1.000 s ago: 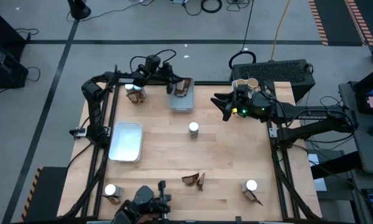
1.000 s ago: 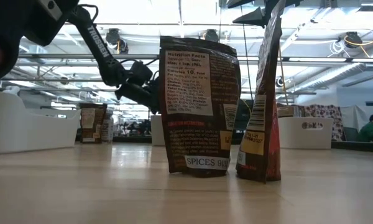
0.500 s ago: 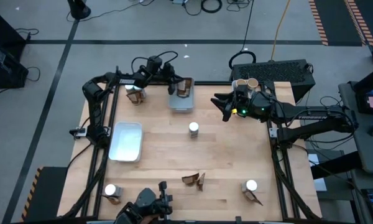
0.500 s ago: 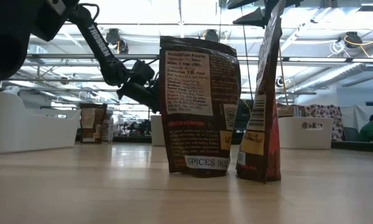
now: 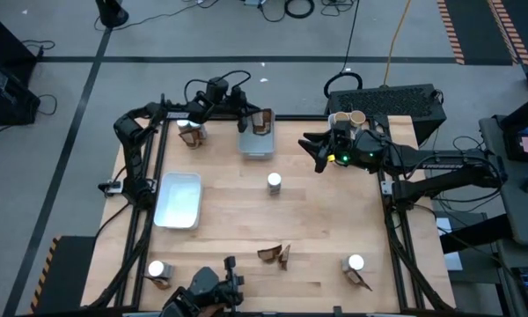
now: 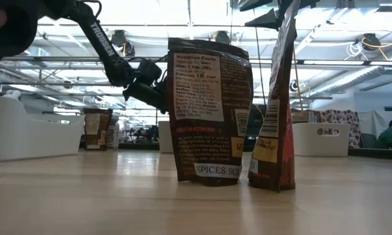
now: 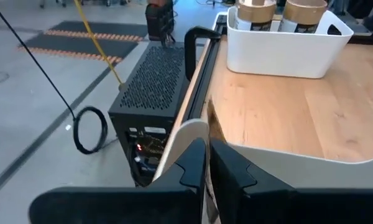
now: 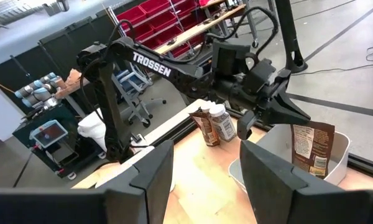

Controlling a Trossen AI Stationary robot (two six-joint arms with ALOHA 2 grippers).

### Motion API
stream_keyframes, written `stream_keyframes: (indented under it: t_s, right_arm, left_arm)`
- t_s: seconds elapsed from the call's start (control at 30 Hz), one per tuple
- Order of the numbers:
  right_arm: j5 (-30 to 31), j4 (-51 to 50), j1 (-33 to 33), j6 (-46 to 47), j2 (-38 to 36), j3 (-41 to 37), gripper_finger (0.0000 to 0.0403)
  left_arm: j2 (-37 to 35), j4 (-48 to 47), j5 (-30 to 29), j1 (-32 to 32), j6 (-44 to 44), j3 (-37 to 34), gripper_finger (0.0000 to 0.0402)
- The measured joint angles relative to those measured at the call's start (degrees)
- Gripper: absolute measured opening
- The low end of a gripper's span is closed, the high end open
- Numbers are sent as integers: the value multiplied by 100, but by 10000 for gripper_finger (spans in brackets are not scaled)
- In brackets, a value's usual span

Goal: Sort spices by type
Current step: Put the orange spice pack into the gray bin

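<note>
Closest to the table's near edge, two dark-brown packets (image 5: 274, 254) stand side by side, one facing out with its label, the other edge-on. At the near corners sit white-capped jars, one on the left (image 5: 157, 269) and one on the right (image 5: 355, 262), each with a packet lying against it. Further in, a white tray (image 5: 178, 199) lies on the left side, and a lone jar (image 5: 274, 182) stands mid-table, well apart from both arms.

At the far edge, the left gripper (image 5: 243, 115) hangs over the rim of a grey tray (image 5: 255, 144), its fingers (image 7: 193, 163) pinched together on the top edge of a brown packet. The packet (image 8: 305, 148) stands upright inside that tray, held by the gripper. A jar and packet pair (image 5: 190, 133) stands at the far left corner.

The right gripper (image 5: 319, 152) hovers near the far right corner, fingers parted and holding nothing. Two tan-topped tubs (image 7: 260, 14) sit in a white bin (image 7: 292, 48) just behind it.
</note>
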Motion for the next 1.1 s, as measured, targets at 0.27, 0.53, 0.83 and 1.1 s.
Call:
stream_keyframes:
  t_s: [0.27,0.53,0.83,1.1]
  right_arm:
    - [24,-20,0,-22,0,1,167]
    - [24,-24,0,-22,0,0,167]
    - [22,-90,0,-22,0,-1,167]
    - [22,-103,-2,-26,0,-1,167]
  left_arm:
    - [-29,-80,-110,0,58,0,27]
    - [-30,-67,-119,-2,57,0,27]
    - [-390,-49,-130,-4,27,0,27]
    - [-989,-508,-129,-55,-831,0,27]
